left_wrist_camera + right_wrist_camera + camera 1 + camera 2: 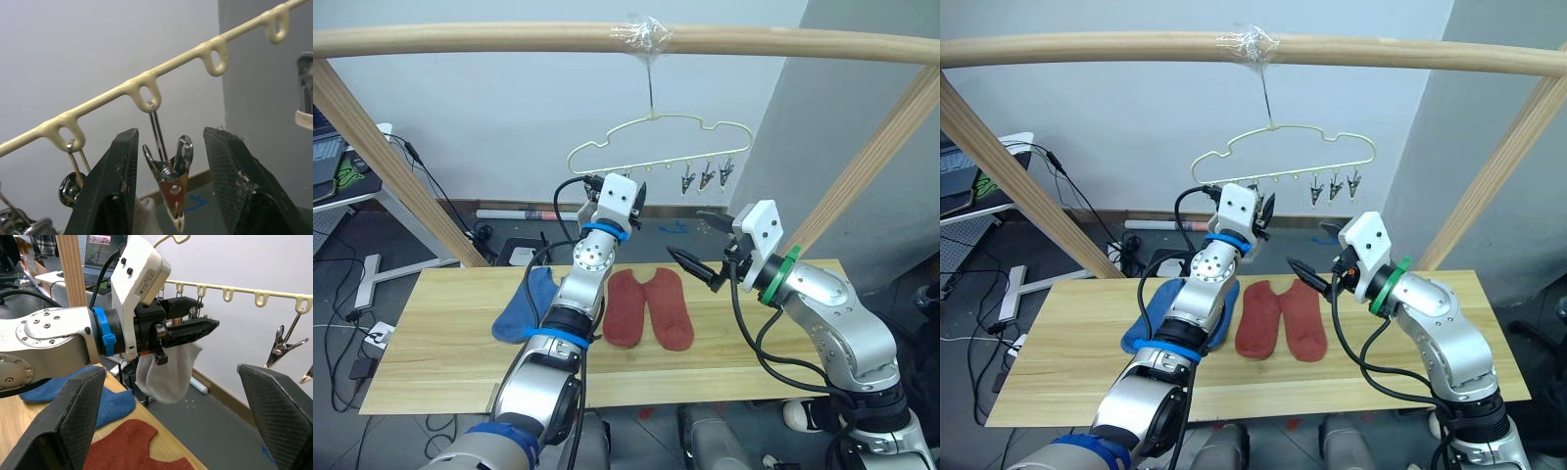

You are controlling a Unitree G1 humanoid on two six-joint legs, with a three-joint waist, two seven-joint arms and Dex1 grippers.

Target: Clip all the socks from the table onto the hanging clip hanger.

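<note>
The pale-yellow clip hanger (658, 121) hangs by its hook from a wooden pole. My left gripper (168, 134) is raised to its bottom bar, open, with one metal clip (171, 176) hanging between the fingers and touching neither. Under those fingers a light grey sock (168, 374) hangs down; I cannot tell what holds it. Three free clips (705, 177) hang at the bar's right end. On the table (440, 362) lie a blue pair of socks and a brick-red pair (651, 308) side by side. My right gripper (700, 240) hovers open above the red pair, empty.
The round wooden pole (489, 39) crosses overhead, with slanted struts (382, 157) at both sides of the table. Cables and a power strip (372, 336) lie on the floor at the left. A grey wall corner (862, 117) stands behind the right arm.
</note>
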